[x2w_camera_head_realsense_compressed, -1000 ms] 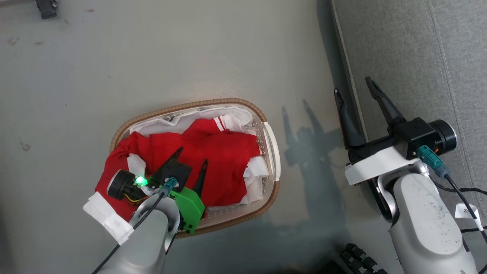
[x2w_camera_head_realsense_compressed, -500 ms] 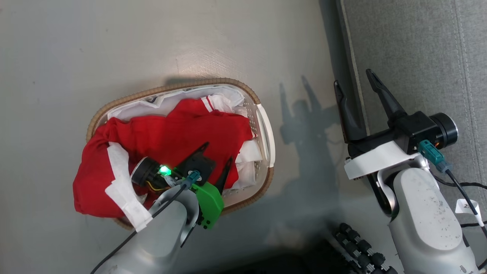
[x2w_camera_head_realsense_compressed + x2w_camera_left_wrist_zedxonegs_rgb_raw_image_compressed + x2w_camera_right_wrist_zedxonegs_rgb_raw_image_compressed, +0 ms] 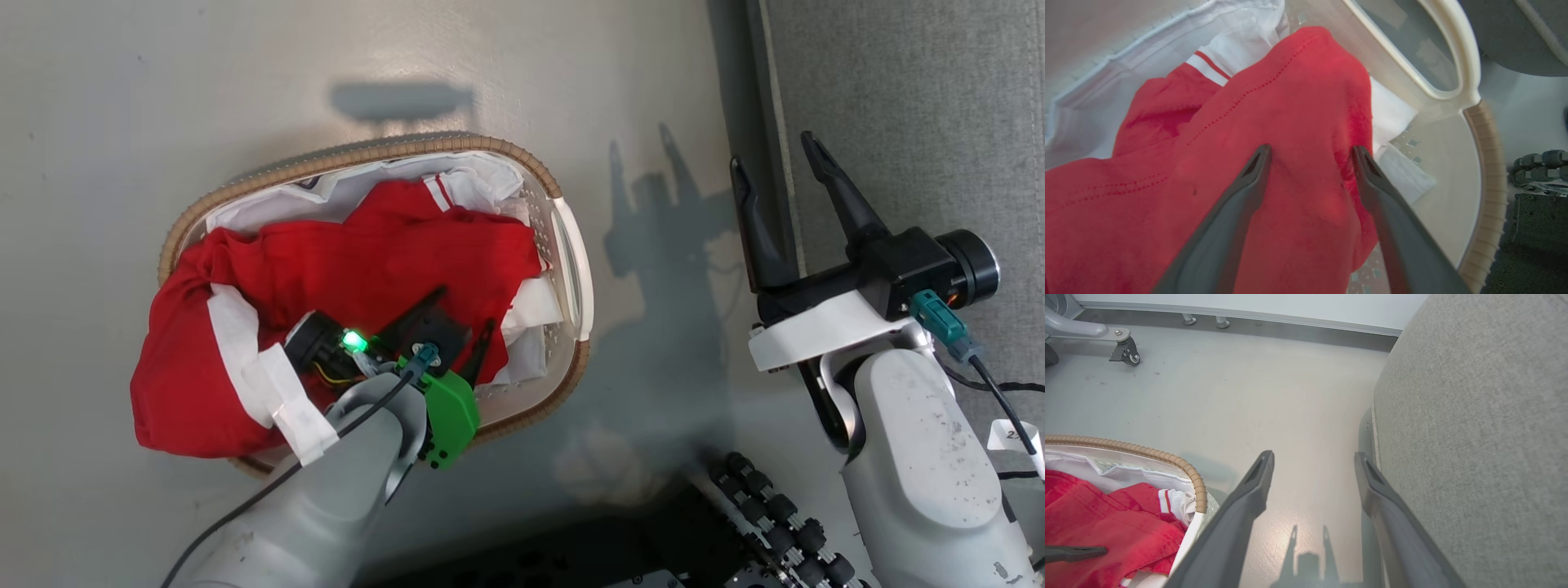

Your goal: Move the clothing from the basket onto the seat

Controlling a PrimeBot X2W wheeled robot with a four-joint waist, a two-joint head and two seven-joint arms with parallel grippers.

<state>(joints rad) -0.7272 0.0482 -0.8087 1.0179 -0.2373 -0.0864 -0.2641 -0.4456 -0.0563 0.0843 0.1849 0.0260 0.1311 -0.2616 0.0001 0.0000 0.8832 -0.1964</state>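
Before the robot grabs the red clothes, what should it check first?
1. The left end effector is open: ok.
2. The clothing lies between its fingers: ok.
3. It will catch clothing, not the white liner: ok.
4. All clothing sits inside the basket: not ok, some drapes over the rim.
5. The right end effector is open, apart from the basket: ok.

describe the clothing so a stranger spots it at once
Left of the big grey seat, an oval basket with a brown woven rim sits on the floor. The clothing heaped in it is bright red with white trim, unlike the plain white liner.
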